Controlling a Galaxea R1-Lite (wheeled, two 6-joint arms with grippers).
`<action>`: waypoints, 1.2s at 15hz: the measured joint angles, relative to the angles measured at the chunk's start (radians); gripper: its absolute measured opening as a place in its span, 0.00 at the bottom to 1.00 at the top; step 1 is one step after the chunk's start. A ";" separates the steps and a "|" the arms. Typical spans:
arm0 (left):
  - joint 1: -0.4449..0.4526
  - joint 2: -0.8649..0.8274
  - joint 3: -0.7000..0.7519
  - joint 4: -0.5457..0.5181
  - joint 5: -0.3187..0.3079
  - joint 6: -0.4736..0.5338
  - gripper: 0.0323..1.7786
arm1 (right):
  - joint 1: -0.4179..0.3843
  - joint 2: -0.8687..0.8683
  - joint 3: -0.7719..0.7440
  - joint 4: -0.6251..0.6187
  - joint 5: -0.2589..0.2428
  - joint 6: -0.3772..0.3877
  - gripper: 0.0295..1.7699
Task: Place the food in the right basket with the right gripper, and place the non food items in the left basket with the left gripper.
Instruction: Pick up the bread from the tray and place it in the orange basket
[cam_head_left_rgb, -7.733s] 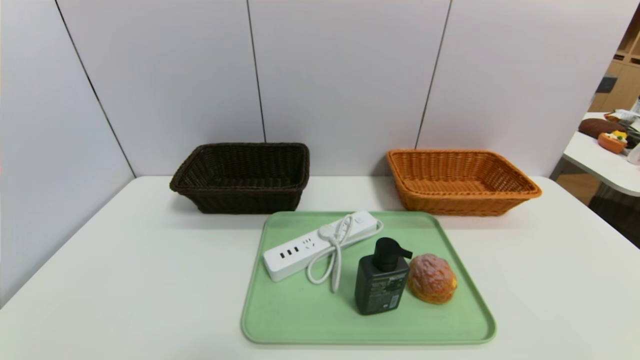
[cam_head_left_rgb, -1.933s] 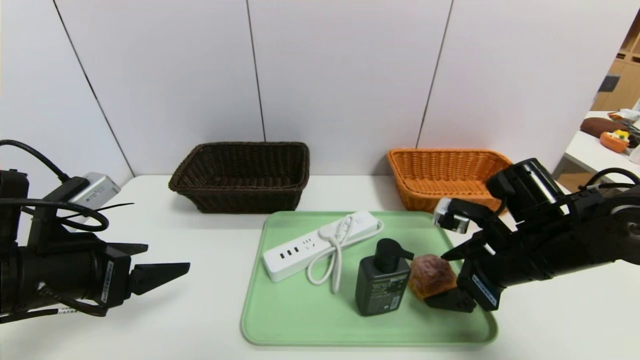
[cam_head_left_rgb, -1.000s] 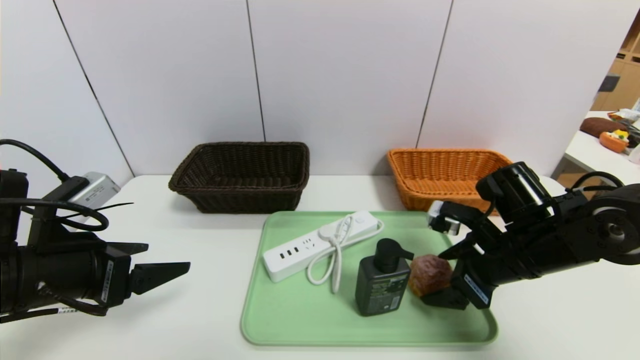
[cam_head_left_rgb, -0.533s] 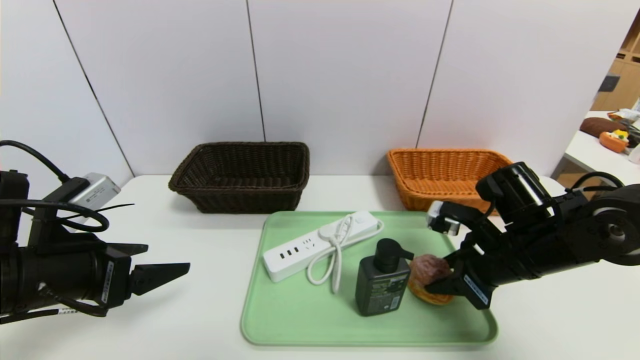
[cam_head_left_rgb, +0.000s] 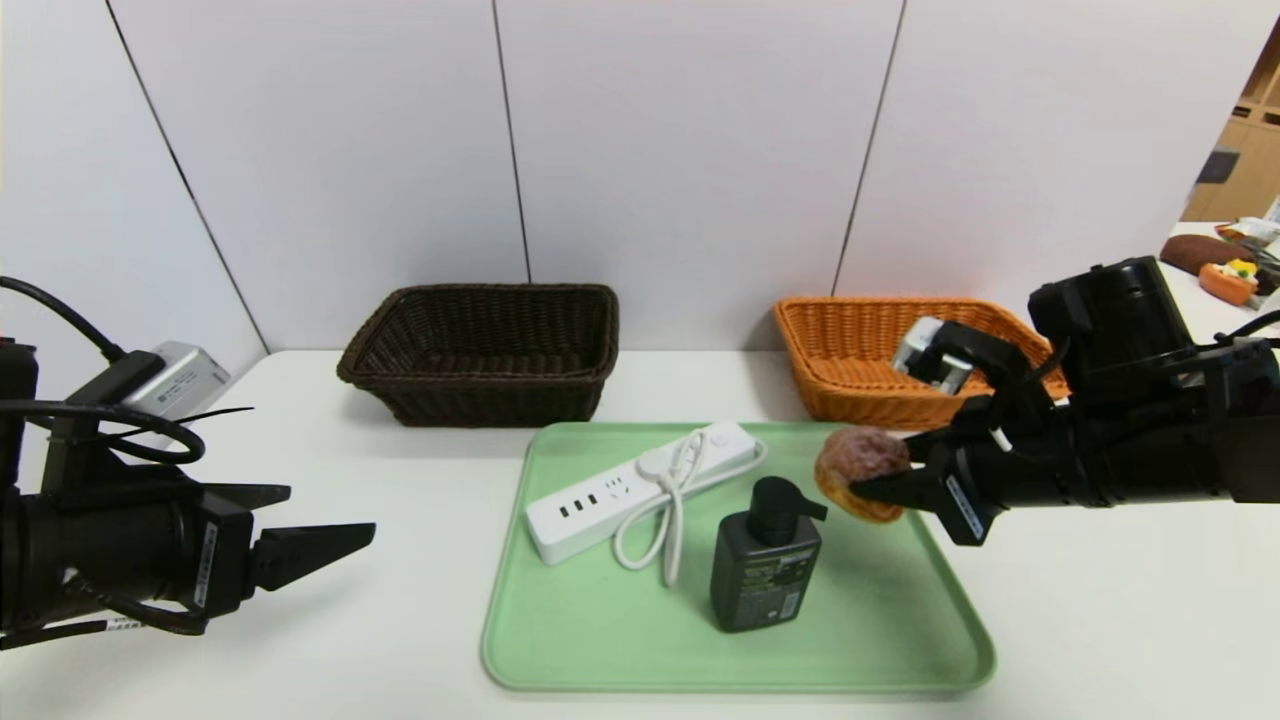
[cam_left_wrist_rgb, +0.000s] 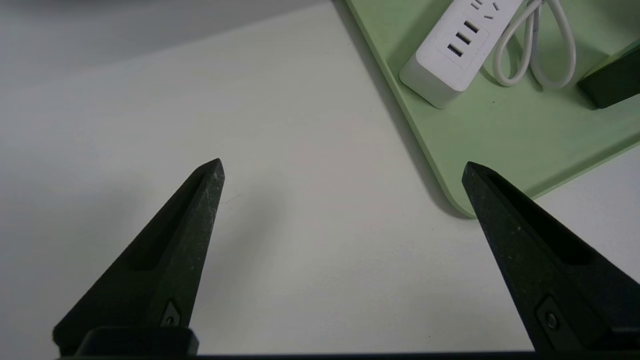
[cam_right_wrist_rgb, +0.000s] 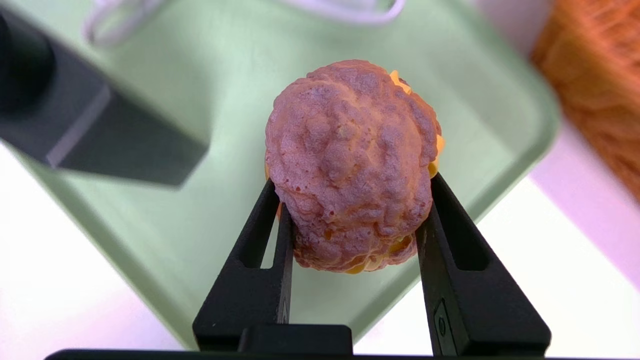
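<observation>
My right gripper (cam_head_left_rgb: 880, 485) is shut on the food, a cracked pinkish-brown bun (cam_head_left_rgb: 858, 468) with yellow filling, and holds it in the air above the green tray's (cam_head_left_rgb: 640, 640) right half. In the right wrist view both black fingers (cam_right_wrist_rgb: 260, 235) press the bun's (cam_right_wrist_rgb: 350, 160) sides. The orange right basket (cam_head_left_rgb: 850, 385) stands just behind it. The white power strip (cam_head_left_rgb: 640, 485) with its coiled cord and the black pump bottle (cam_head_left_rgb: 765, 565) rest on the tray. My left gripper (cam_head_left_rgb: 335, 550) hovers open over the bare table left of the tray, its fingers (cam_left_wrist_rgb: 200, 200) wide apart. The dark brown left basket (cam_head_left_rgb: 480, 350) stands at the back.
White wall panels close off the back and left of the white table (cam_head_left_rgb: 1100, 620). Another table (cam_head_left_rgb: 1210, 320) with other items lies at the far right. In the left wrist view the tray's corner (cam_left_wrist_rgb: 460, 200) and the power strip's end (cam_left_wrist_rgb: 450, 55) show.
My right gripper has closed on the bun and lifted it off the tray, up and back toward the orange basket. The left arm has come into the head view.
</observation>
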 joint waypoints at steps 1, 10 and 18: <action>0.000 -0.003 0.000 0.000 0.000 0.000 0.95 | -0.004 -0.008 -0.003 -0.054 -0.002 0.043 0.39; 0.001 0.001 0.000 -0.001 -0.003 -0.005 0.95 | -0.137 0.063 -0.219 -0.175 -0.097 0.189 0.39; 0.001 0.007 0.007 -0.001 -0.001 -0.005 0.95 | -0.239 0.305 -0.437 -0.095 -0.226 0.193 0.39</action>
